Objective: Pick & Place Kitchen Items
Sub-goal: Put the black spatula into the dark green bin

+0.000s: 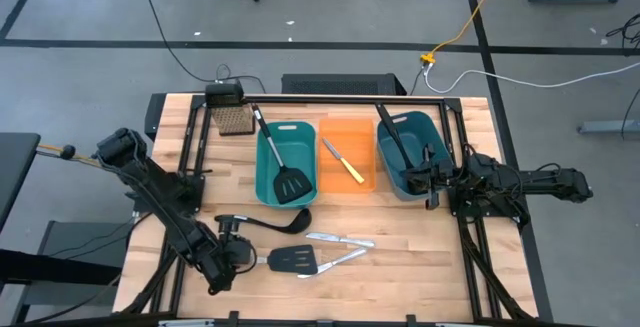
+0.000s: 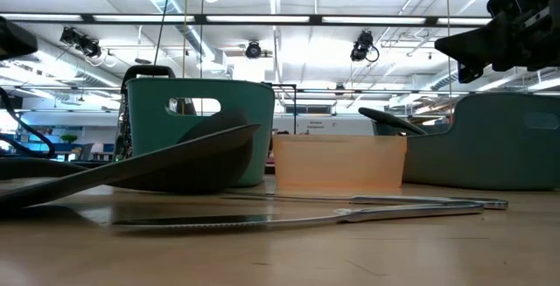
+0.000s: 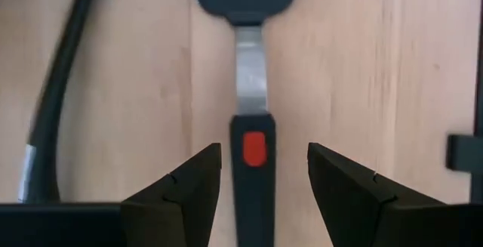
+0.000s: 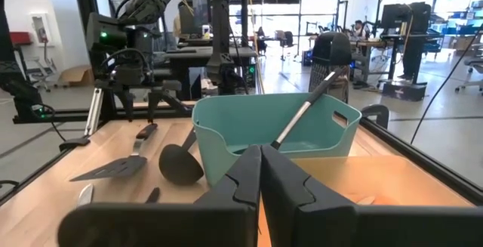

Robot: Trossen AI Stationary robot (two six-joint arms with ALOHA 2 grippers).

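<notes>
The left end effector [image 3: 264, 183] sits low over the near-left part of the tabletop [image 1: 420, 267], fingers [image 3: 189, 190] spread wide with the handle of the red-marked spatula [image 1: 293, 259] lying between them, apparently not yet pinched. In the left wrist view the handle runs straight up the middle of the gap, the red mark just ahead of the fingertips and the blade farther out. This looks like the moment just before a grasp.

To do it well, the fingers should stay centred on the handle so both pads meet it together and the spatula does not twist or skid on the wood. They need to go low enough to catch the handle's sides, since it lies flat. The ladle [image 1: 262, 225] lies close on the far side, its handle visible at the edge of the left wrist view, and two knives [image 1: 340, 239] lie just right of the blade; lifting straight up before travelling should clear them.

One teal bin [image 1: 268, 172] already holds a spatula, the orange bin [image 1: 368, 147] a yellow-handled knife [image 1: 343, 161].

The right end effector [image 4: 260, 175] waits closed and empty at the right teal bin [image 1: 432, 127].
</notes>
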